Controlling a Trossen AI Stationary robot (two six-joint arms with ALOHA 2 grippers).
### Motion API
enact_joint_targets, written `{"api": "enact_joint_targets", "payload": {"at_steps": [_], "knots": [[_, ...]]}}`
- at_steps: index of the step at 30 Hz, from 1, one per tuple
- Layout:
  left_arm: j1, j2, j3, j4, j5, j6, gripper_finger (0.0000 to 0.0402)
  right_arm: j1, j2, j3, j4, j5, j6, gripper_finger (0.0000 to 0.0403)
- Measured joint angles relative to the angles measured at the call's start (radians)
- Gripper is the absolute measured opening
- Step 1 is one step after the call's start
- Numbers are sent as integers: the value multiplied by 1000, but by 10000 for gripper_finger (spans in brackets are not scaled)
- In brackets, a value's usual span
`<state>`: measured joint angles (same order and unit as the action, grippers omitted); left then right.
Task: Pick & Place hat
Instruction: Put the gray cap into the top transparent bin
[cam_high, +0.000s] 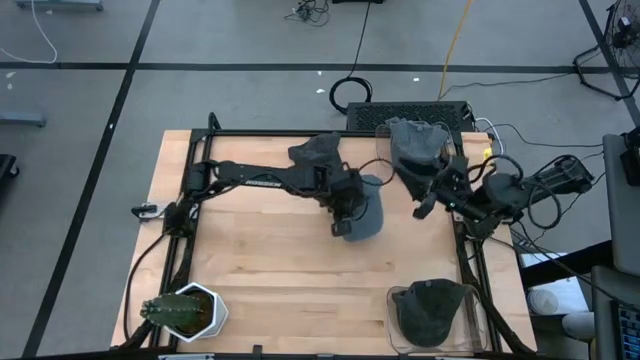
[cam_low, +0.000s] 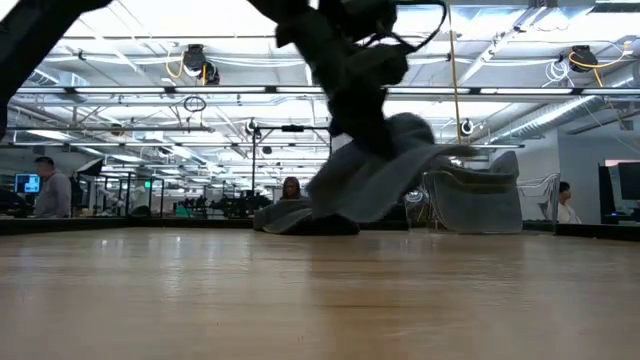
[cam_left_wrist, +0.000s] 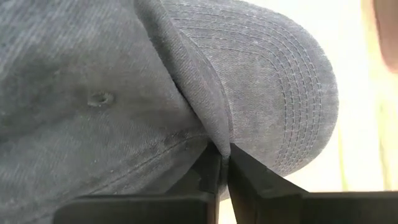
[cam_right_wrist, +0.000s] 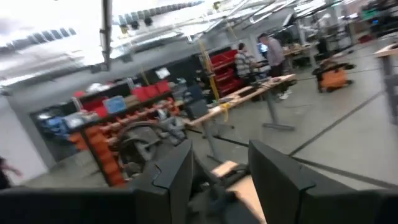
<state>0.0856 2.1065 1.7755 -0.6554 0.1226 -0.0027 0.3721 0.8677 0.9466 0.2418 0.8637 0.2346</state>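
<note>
- The blue-grey denim cap with stitched brim (cam_high: 366, 212) is held clear of the pale wooden table top (cam_high: 270, 260), a little toward 2 o'clock of the table's middle; in the low view it hangs in the air with its brim drooping, which suits a carry rather than a rest.
- The left gripper (cam_left_wrist: 222, 163) is seen clamped on a fold of the cap where brim meets crown: the two dark fingers (cam_left_wrist: 258, 177) are pressed nearly together with only cloth between them. A pinch at that seam is judged a firm hold, since soft cloth would slip more easily elsewhere.
- The right gripper (cam_right_wrist: 217, 171) is kept toward 1 o'clock, high over the table, its fingers standing apart with nothing between them and the room beyond in view; it is judged to be waiting out of the way.
- A clear plastic stand bearing grey caps (cam_high: 418, 145) is set at 1 o'clock, and a second clear holder with a dark cap (cam_high: 432, 312) at 5 o'clock; one is probably the source and the other the goal, but which cannot be told.
- A white hexagonal pot with a green plant (cam_high: 185, 310) stands at 7 o'clock, well apart from the carrying path.
</note>
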Motion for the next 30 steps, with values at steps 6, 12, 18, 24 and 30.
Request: {"api": "enact_joint_targets", "payload": {"at_steps": [6, 12, 18, 24, 30], "knots": [[-1, 139, 162, -71, 17, -36, 7, -39, -125, 0, -227, -4, -8, 142], [-7, 181, 216, -74, 9, -56, 45, -41, -220, 0, -599, -37, 46, 142], [-8, 141, 218, -93, 9, -57, 133, -61, -233, 0, -752, -57, 92, 142], [-5, 87, 218, -203, 8, -63, 189, -95, -260, 0, -767, -230, 93, 141], [-10, -56, 218, -396, -52, -118, 172, -196, -159, -1, -914, -560, 147, 141]]}}
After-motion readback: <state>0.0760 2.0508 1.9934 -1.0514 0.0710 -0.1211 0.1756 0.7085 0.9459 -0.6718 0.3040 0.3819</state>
